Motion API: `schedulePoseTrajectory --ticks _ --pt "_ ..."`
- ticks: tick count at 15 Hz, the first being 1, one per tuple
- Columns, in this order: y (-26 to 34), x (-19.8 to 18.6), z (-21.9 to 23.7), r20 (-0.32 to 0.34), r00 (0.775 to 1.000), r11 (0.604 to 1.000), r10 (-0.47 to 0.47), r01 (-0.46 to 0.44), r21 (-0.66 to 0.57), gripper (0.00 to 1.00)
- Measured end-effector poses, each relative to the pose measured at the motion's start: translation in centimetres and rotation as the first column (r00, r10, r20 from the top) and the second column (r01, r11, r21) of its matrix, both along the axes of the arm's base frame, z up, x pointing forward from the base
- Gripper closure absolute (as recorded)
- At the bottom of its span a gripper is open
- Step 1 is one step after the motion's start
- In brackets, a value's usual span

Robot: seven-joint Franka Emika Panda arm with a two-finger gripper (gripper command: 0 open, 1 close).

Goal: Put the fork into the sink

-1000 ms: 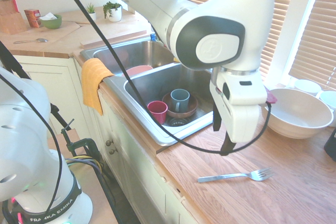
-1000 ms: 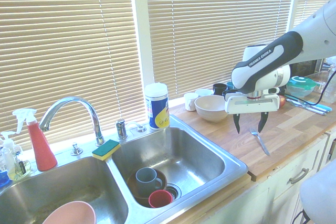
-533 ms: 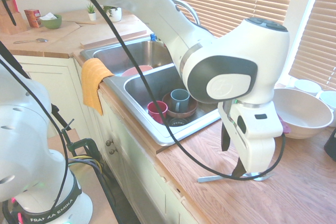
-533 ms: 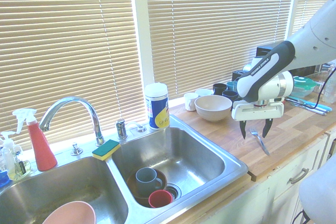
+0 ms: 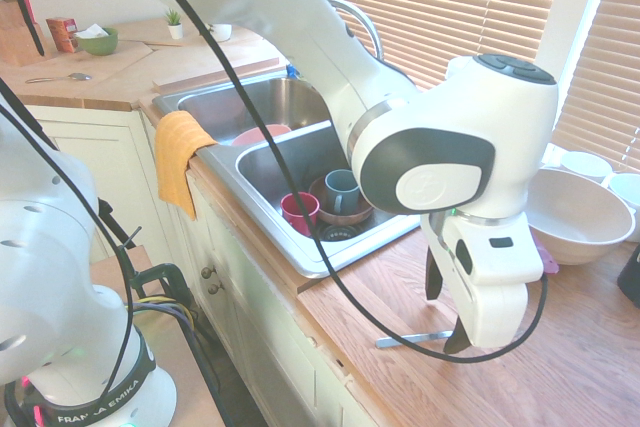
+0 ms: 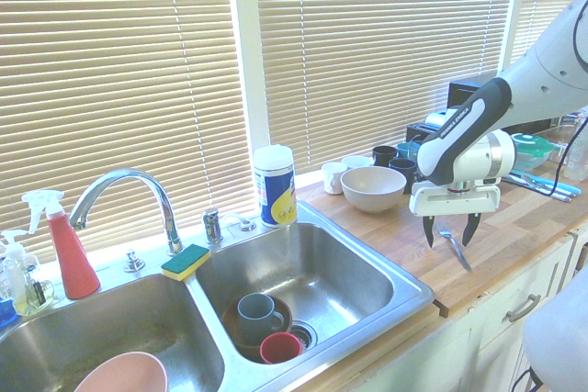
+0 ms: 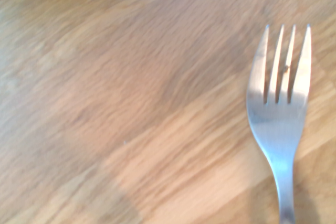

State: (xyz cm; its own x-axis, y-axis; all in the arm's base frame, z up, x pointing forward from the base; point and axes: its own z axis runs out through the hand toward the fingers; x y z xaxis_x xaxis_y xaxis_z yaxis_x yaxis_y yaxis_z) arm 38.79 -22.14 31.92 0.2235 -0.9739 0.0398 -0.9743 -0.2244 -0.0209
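The silver fork (image 6: 457, 250) lies flat on the wooden counter right of the sink (image 6: 405, 284), tines pointing away from the basin. In the first exterior view only the fork's handle (image 5: 414, 339) shows, since the hand covers the tines. My gripper (image 6: 448, 229) hangs open well above the fork's tine end, nothing held. From the other side the gripper (image 5: 447, 307) sits well above the counter. The wrist view shows the fork (image 7: 280, 124) close up, four tines on bare wood. The sink's near rim (image 5: 262, 209) runs along the counter front.
The right basin holds a red cup (image 5: 299, 212) and a grey mug (image 5: 342, 190) on a brown plate. A large white bowl (image 5: 575, 212) and several mugs stand behind the gripper. An orange cloth (image 5: 178, 157) hangs over the sink's corner. The counter's front edge is close to the fork.
The gripper has come down a little and shifted over the fork, its open fingers now well above the tine end. The fork has not moved.
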Motion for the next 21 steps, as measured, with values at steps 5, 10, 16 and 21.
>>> schedulePoseTrajectory --ticks 5,10,16,21 --pt "0.05 0.14 -0.3 0.005 1.0 1.0 -0.006 0.006 0.007 1.0" --pt "0.04 0.2 -0.54 0.009 1.0 1.0 -0.002 0.002 0.006 1.0" --pt "0.0 0.17 -0.58 0.014 1.0 1.0 0.014 -0.015 0.004 1.0" --pt "-0.02 0.2 -0.48 0.027 0.999 1.0 0.018 -0.019 0.004 1.0"
